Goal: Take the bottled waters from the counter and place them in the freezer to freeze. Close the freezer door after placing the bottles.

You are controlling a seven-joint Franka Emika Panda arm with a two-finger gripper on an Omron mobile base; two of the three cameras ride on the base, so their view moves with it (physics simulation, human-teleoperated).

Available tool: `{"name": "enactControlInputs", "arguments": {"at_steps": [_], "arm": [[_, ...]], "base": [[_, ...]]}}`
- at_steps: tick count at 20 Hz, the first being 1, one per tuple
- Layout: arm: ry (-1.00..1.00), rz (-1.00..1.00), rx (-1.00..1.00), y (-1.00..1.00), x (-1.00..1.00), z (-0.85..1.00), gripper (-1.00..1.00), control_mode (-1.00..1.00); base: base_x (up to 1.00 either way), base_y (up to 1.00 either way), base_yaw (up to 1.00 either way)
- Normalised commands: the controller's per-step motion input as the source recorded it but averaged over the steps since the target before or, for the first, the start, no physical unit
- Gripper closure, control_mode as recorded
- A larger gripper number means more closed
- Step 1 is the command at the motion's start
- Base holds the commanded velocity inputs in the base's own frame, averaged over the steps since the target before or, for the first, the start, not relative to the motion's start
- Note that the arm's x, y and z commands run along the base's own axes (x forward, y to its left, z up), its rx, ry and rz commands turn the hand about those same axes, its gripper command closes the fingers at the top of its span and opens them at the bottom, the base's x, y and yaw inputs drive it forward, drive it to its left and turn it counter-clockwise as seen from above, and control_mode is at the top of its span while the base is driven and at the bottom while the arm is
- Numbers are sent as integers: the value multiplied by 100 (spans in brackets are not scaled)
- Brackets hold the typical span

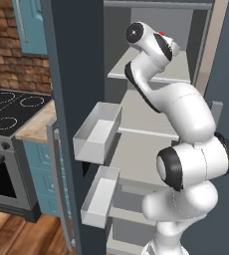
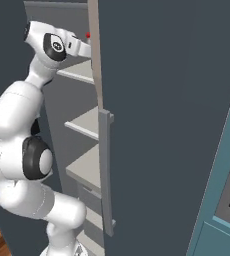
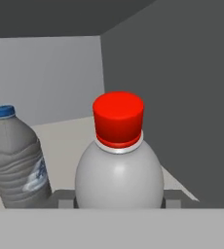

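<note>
In the hand view my gripper point(image 3: 119, 200) reaches into the freezer's upper compartment, and its two fingers point(image 3: 65, 198) press against the sides of the clear-white bottle with the red cap point(image 3: 119, 160). That bottle stands upright over the pale shelf point(image 3: 70, 136). The grey-blue bottle point(image 3: 17, 160) stands on the same shelf, just to its left. From the left base view the red cap point(image 1: 161, 34) peeks out past my hand above a grey freezer shelf point(image 1: 151, 74). The freezer door point(image 1: 69, 99) hangs wide open, with two white bins point(image 1: 99, 133) on its inner face.
The neighbouring slate-blue door point(image 2: 172, 125) is shut, its grey handle point(image 2: 106, 170) close to my arm. The black stovetop point(image 1: 12, 109) and a strip of beige counter point(image 1: 37, 124) lie left of the open door. Grey walls enclose the compartment tightly on the right point(image 3: 182, 97).
</note>
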Motion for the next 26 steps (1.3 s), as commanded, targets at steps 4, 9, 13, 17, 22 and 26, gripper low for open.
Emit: {"name": "enactControlInputs", "arguments": {"at_steps": [4,9,13,17,22,26], "arm": [[0,2,1,-34,22,-11,100,-100],[0,2,1,-27,26,-18,100,-100],[3,3,0,-16,22,-40,100,-100],[4,4,0,-11,19,-44,100,-100],[1,4,0,-8,12,-26,100,-100],[0,3,0,-18,22,-14,100,-100]], "base": [[0,0,0],[0,0,0],[0,0,0],[0,0,0],[0,0,0],[0,0,0]]}}
